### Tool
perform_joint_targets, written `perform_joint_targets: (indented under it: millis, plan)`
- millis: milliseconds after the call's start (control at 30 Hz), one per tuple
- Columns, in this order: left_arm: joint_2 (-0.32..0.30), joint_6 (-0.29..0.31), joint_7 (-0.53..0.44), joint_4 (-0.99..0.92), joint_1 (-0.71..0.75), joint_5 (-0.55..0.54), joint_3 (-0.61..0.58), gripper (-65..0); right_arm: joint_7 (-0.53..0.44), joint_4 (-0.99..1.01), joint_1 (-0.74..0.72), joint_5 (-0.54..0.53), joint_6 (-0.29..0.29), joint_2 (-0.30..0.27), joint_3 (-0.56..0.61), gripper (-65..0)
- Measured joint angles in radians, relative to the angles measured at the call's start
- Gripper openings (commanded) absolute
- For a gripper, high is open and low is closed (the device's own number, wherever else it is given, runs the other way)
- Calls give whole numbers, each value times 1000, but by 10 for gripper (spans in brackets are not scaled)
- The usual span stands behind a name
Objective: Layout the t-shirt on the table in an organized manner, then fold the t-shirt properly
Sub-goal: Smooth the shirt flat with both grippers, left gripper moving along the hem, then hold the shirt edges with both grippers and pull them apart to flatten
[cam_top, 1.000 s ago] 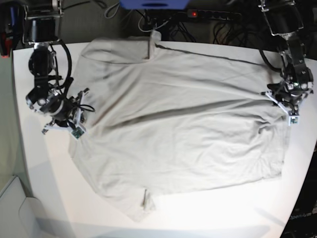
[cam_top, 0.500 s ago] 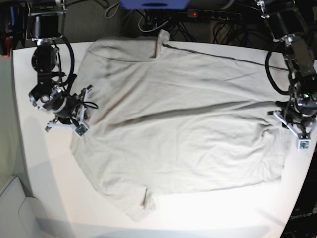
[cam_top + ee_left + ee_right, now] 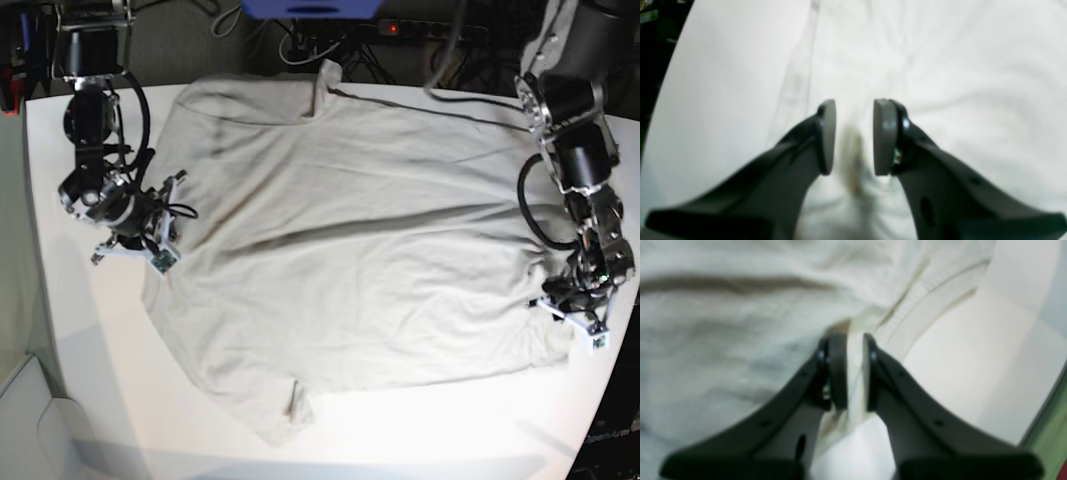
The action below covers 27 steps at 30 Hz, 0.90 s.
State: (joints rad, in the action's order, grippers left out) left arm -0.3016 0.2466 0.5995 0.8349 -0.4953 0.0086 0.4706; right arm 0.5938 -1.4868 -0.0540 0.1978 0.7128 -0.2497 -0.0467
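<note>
The light grey-beige t-shirt (image 3: 350, 250) lies spread across the white table (image 3: 90, 350), collar toward the view's left and hem toward its right. Long creases cross its middle. My right gripper (image 3: 158, 238) is at the collar side. In the right wrist view it (image 3: 851, 338) is shut on the cloth edge beside the ribbed collar (image 3: 927, 296). My left gripper (image 3: 575, 312) is low over the hem side near the shirt's lower right corner. Seen from the left wrist, it (image 3: 855, 103) stands open, a small ridge of t-shirt (image 3: 957, 66) lying between its pads.
One sleeve (image 3: 322, 80) points to the far edge, the other (image 3: 296, 402) to the near edge. Cables and a power strip (image 3: 430, 28) lie behind the table. The table's right edge (image 3: 612, 380) runs close to my left gripper. A pale box (image 3: 30, 420) sits at lower left.
My left arm has travelled along the shirt's hem side toward the near edge. The right arm shifted slightly away, and the far sleeve moved a little with it.
</note>
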Motion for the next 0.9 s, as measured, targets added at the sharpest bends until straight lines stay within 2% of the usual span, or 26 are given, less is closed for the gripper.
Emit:
perform_joint_targets:
  millis: [67,167,233,433,467,500,533,567,767,800,900]
  plan:
    - [-2,0,-76,-105,-36,26,0,-464,1,0,0,0,0,0,-1,-577]
    - [4,1,-161,-253,-71,127,1,-464,-2,-2,14,1,0,0,0,-577]
    - [4,-2,-288,-359,-96,176,1,-464,2,-20,33,4,1,-5,1,-577]
    - [3,-7,-558,-583,-173,239,6,-464,-3,-108,79,0,-1,-11,0,-577]
    - [2,-18,-591,-594,-173,238,6,-464,-3,-121,93,-3,-1,-11,-1,-577]
    - [2,-53,-617,-602,-174,239,6,-464,-3,-130,109,-3,0,-11,-1,-577]
    - [2,-105,-636,-604,-177,240,6,-464,-2,-134,124,0,0,-11,-1,-577]
    - [2,-128,-651,-605,-184,238,6,-464,4,-138,137,2,1,-11,-1,-577]
    - [-4,-143,-681,-592,-271,238,8,-464,0,-213,184,4,0,-11,-1,-577]
    - [-2,-143,-672,-588,-273,237,8,-464,0,-233,201,3,0,-11,-1,-577]
    - [0,-142,-555,-549,-252,235,8,-464,-2,-278,249,4,0,-10,2,-577]
